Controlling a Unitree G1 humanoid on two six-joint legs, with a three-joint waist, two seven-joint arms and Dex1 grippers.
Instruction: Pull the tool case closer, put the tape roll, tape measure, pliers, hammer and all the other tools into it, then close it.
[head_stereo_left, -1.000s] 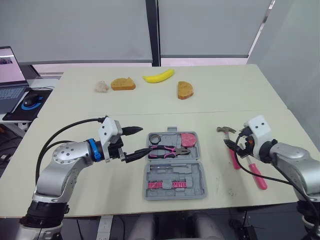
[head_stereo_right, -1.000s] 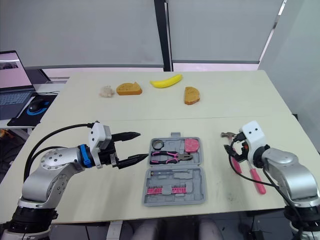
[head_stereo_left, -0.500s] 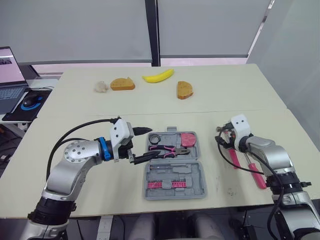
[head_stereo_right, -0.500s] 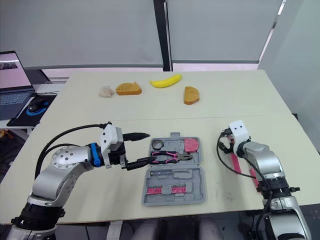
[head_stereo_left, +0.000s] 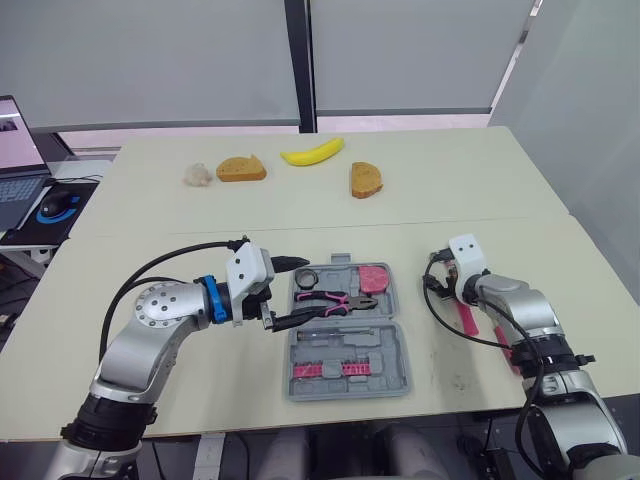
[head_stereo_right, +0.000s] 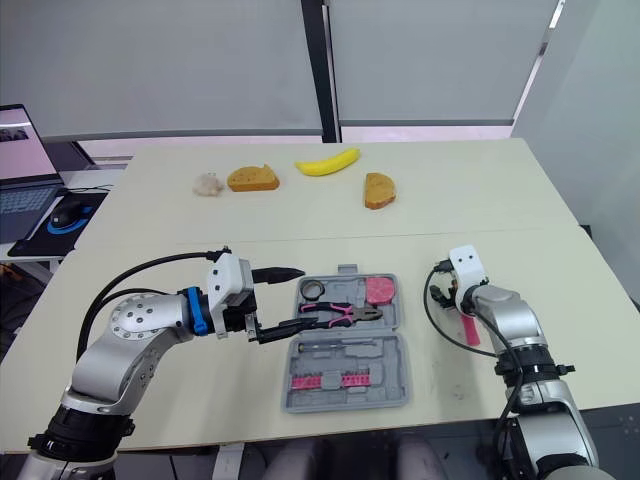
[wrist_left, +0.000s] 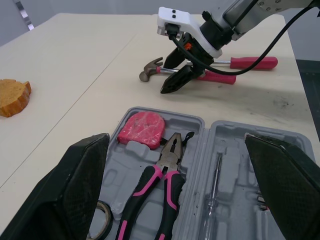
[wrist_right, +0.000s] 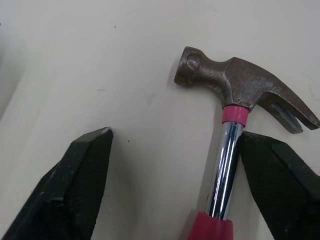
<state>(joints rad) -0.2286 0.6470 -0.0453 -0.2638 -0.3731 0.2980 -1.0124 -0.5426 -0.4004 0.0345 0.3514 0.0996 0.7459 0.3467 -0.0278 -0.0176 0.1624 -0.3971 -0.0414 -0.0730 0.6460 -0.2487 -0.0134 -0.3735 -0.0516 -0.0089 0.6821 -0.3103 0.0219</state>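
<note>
The grey tool case (head_stereo_left: 392, 345) lies open at the table's middle. Its tray holds a tape roll (head_stereo_left: 307, 277), pink-handled pliers (head_stereo_left: 335, 300) and a pink tape measure (head_stereo_left: 375, 278); bits sit in the near half. My left gripper (head_stereo_left: 292, 292) is open at the case's left edge, its fingers (wrist_left: 82, 175) spread wide beside the tape roll and pliers. To the right of the case lies the hammer (wrist_right: 240, 85) with its pink handle (head_stereo_left: 466, 318). My right gripper (wrist_right: 175, 135) hangs open over the hammer's neck, one finger (wrist_right: 280, 175) beside the shaft. A red screwdriver (wrist_left: 250, 62) lies just past the hammer.
At the table's far side lie a banana (head_stereo_left: 312, 153), two bread slices (head_stereo_left: 243, 168) (head_stereo_left: 365, 179) and a small white lump (head_stereo_left: 198, 174). A laptop (head_stereo_left: 15, 170) and mouse (head_stereo_left: 55, 203) sit on a side desk to the left.
My right gripper has swung left and down onto the hammer's head end. My left gripper has moved right, up to the case's left edge.
</note>
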